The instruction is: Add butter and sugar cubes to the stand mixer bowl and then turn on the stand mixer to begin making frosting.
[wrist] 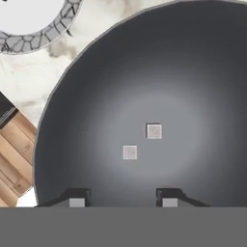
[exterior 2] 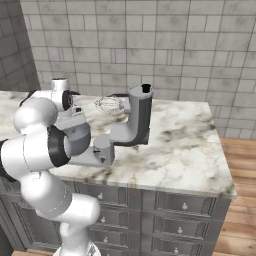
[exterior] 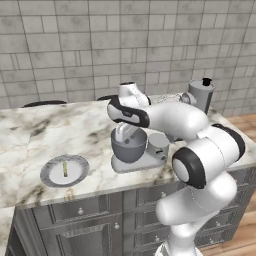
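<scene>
Grey stand mixer bowl (wrist: 144, 96) holds two cubes (wrist: 154, 130); fingers (wrist: 120, 201) apart, seemingly empty

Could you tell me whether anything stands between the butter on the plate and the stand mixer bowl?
Nothing visible does. The butter lies on the plate, with bare counter between it and the stand mixer bowl. The gripper hangs open above the bowl's mouth.

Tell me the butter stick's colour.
Pale yellow: the butter lies on the grey plate, best seen in the left base view.
</scene>
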{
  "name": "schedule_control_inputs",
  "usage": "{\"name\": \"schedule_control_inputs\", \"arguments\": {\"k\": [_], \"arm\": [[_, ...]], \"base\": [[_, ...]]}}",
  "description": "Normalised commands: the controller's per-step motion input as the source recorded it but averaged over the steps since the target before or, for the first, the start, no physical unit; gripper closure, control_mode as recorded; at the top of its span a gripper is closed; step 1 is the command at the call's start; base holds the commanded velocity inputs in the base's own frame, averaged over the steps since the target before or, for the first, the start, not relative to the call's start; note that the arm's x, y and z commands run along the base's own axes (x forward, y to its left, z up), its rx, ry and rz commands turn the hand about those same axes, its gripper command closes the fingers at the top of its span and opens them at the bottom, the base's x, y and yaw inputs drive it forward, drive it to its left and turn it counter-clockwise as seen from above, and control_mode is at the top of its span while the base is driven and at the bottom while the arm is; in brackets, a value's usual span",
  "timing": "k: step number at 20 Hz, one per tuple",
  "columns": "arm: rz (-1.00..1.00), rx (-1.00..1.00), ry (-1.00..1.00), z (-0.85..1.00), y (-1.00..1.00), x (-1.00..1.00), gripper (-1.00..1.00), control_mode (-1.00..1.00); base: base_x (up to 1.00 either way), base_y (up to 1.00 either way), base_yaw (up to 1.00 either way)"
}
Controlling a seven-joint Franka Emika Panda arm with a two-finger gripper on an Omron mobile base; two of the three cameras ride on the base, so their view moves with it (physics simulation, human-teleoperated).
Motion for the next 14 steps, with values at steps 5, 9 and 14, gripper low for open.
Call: {"name": "schedule_control_inputs", "arguments": {"k": [5,9,14], "arm": [[-0.01,0.0,-0.02,0.07,0.01,0.03,-1.0,-1.0],[0.0,0.0,-0.14,0.64,0.16,-0.54,-1.0,-1.0],[0.0,0.0,-0.18,0.87,0.26,-0.99,-1.0,-1.0]], "base": [[0.0,0.0,0.0],[0.0,0.0,0.0],[0.0,0.0,0.0]]}}
